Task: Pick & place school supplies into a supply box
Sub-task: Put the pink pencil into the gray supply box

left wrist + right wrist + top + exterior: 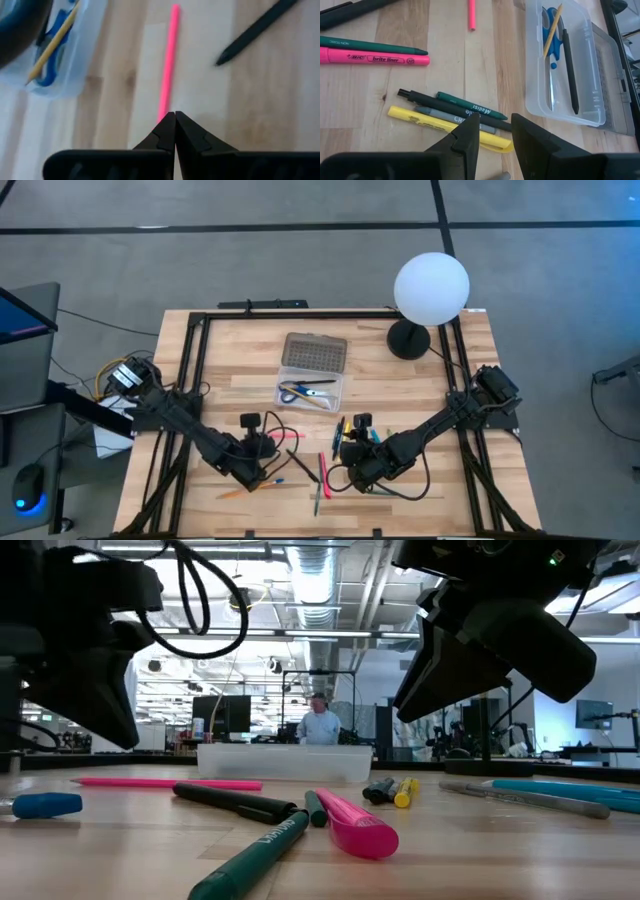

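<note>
Bench: light wood (230, 345), globe lamp (431, 285) at the far right corner; open lab room beyond, a person seated far behind.
Left gripper (175, 125): low over the bench left of centre, fingers (162, 135) clenched tip to tip, holding nothing; tips sit at the near end of the pink pencil (169, 65), which lies flat on the wood.
Left step: looks like a missed or not-yet-made grasp. Release the fingers, straddle the pencil across its width, come down until the tips nearly touch the wood, then clench mid-shaft.
Supply box (312, 370): centre of the bench, lid open, well apart from both grippers; blue-handled scissors (551, 30), yellow pencil and black pen already inside.
Loose supplies: pink highlighter (375, 58), green pens, black marker between the arms.
Right gripper (495, 132): right of centre, fingers released, hovering over the yellow highlighter (445, 127) cluster.
Right step: pick the outermost one only; neighbours touch, risk of dragging two.
</note>
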